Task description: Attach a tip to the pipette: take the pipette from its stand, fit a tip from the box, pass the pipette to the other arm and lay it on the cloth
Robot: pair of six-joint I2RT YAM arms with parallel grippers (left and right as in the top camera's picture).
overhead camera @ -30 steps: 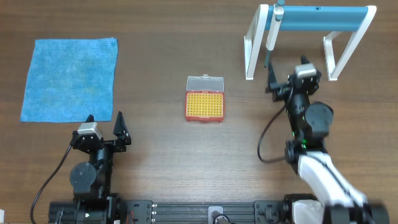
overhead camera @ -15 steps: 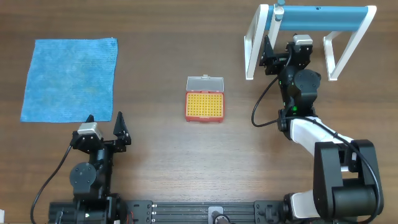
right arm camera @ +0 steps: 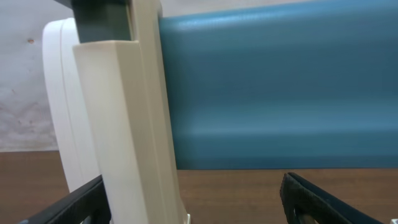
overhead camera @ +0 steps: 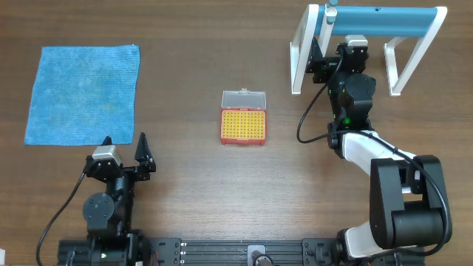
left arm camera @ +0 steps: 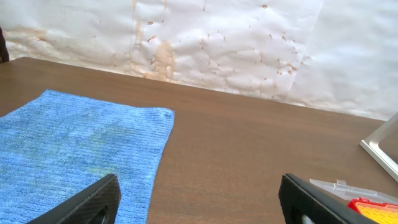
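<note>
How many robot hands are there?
2. The left hand is open, just below the blue cloth. The right hand is open at the stand, by the white pipette. None seem hidden.

No readable text, no legible labels, numbers, brands or signs anywhere

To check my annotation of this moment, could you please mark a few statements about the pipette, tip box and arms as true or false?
1. The pipette hangs on the stand. True.
2. The tip box lies on the cloth. False: it sits on the bare table, apart from the cloth.
3. The right arm's jaws are open either side of the pipette. True.
4. The left arm's jaws grip the pipette. False: they are open and empty, near the cloth.
</note>
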